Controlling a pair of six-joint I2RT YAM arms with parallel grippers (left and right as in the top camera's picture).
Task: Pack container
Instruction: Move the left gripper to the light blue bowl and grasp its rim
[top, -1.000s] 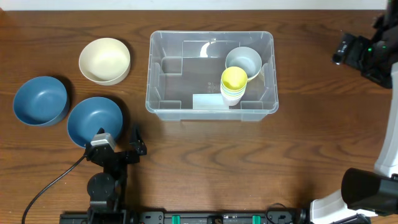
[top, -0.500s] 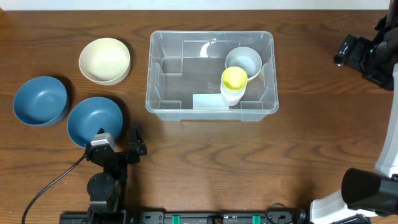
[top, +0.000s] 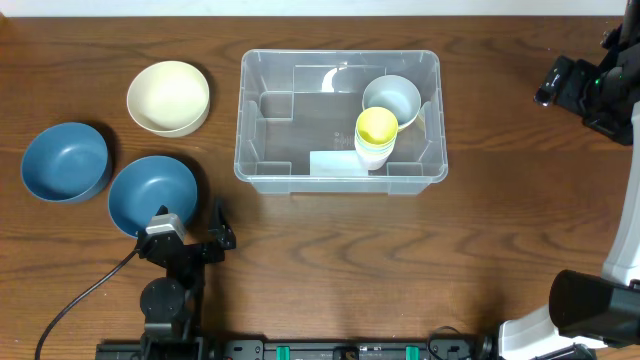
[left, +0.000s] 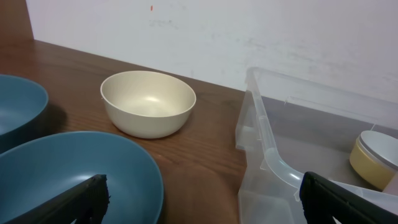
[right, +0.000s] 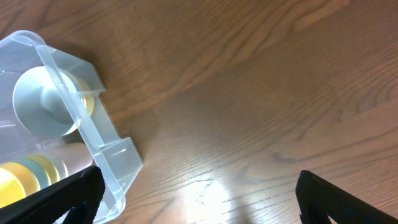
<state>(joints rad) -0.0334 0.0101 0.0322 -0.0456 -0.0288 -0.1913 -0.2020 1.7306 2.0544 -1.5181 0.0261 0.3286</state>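
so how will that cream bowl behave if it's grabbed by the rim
The cream bowl looks rigid and smooth with a slight sheen, so a grip could slip on its rim. It is empty and seems thin-walled, so probably light. Low, wide and upright on the table, it would likely slide rather than tip if pushed.

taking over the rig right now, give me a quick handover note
Left gripper: open, empty, by the near blue bowl.
Right gripper: open, empty, over bare table right of the container.
Container: mid-table, holding a pale bowl and a stack of cups.
Done: those are packed.
Left, likely: cream bowl, near blue bowl and far blue bowl, all on the table left of the container.
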